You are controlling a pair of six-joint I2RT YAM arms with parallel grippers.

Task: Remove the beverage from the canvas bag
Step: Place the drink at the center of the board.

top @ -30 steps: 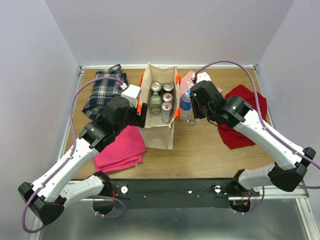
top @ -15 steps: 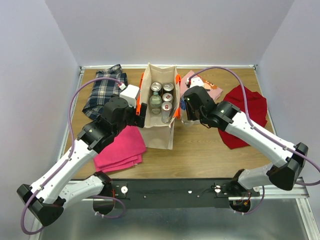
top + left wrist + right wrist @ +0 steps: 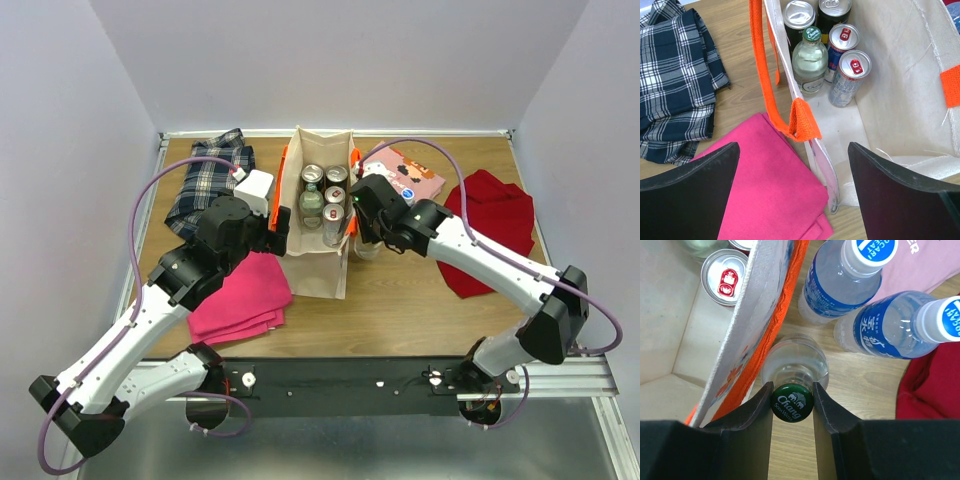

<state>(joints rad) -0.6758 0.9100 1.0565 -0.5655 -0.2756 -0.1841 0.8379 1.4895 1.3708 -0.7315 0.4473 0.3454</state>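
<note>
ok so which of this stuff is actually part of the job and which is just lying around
Job:
canvas bag
cans and green-capped bottle inside it
Chang bottle clamped in the right gripper, outside the bag
two blue-labelled water bottles beside it

Lying about:
plaid cloth
bright pink cloth
red cloth
pale pink cloth

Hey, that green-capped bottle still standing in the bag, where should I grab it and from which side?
Grip the neck just under the cap, coming straight down. The bottle stands upright, cans crowd its body and the bag wall flanks it, so only its top is free.
</note>
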